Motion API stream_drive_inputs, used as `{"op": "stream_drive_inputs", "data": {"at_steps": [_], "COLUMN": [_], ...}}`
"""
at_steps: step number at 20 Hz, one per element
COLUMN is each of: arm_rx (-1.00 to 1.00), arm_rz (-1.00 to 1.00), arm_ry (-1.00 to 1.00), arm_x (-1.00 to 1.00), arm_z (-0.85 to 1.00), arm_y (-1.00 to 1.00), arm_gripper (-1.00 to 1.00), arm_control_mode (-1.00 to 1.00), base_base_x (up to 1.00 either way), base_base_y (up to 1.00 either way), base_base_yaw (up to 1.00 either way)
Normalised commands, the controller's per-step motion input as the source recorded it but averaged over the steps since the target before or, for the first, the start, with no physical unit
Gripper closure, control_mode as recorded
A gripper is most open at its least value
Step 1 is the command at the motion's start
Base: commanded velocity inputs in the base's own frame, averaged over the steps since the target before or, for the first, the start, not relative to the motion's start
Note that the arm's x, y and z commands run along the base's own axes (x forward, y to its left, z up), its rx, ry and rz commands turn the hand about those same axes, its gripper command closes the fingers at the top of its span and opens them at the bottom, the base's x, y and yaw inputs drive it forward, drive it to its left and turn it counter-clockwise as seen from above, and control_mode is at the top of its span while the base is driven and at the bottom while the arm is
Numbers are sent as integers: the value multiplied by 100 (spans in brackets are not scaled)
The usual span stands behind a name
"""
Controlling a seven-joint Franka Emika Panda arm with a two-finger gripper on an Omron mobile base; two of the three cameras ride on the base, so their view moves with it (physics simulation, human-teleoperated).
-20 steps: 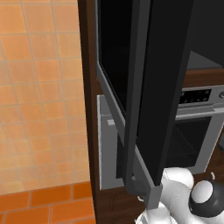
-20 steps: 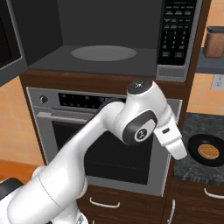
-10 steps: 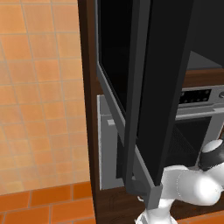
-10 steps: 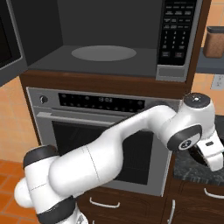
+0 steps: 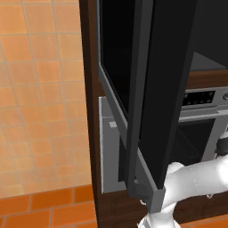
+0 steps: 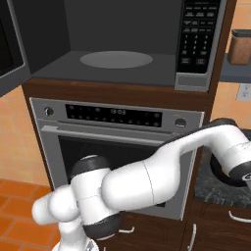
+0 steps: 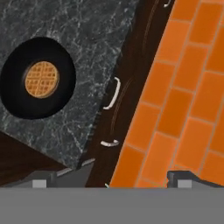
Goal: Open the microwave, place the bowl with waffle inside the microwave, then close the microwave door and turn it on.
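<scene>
The microwave (image 6: 117, 44) stands open, its grey cavity and round turntable (image 6: 116, 60) bare. Its black glass microwave door (image 5: 164, 89) swings out towards the left base camera. In the hand view a black bowl (image 7: 17, 92) holding a round golden waffle (image 7: 42, 79) sits on dark speckled counter, up and to the left of my gripper (image 7: 109, 181). The gripper is open, its fingertips (image 7: 40, 182) wide apart with nothing between them, well above the bowl. In the right base view my wrist (image 6: 235, 154) reaches over the counter at the right.
The grey oven (image 6: 115, 147) with its knob and bar handle sits under the microwave. The microwave's button panel (image 6: 196, 44) is on its right. A brown jar (image 6: 240, 46) stands on a shelf. Cabinet handles (image 7: 113, 92) and the orange tile floor (image 7: 183, 100) lie below the counter edge.
The arm has swung right, from in front of the oven out over the counter beside it. The gripper stayed open. The microwave door has not moved.
</scene>
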Motion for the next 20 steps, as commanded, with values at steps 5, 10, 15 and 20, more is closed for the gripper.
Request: {"op": "stream_drive_inputs", "data": {"at_steps": [5, 10, 15, 20], "arm_rx": [14, 27, 13, 0], "arm_rz": [0, 0, -8, -4], "arm_ry": [-25, -39, -19, 4], "arm_x": [0, -5, 2, 7], "arm_z": [-75, -97, -50, -5], "arm_y": [27, 30, 39, 2], "arm_gripper": [-100, -100, -100, -100], "arm_control_mode": [-100, -100, -100, -100], "base_base_x": [0, 0, 0, 0], "base_base_y": [0, 0, 0, 0], "base_base_yaw": [0, 0, 0, 0]}}
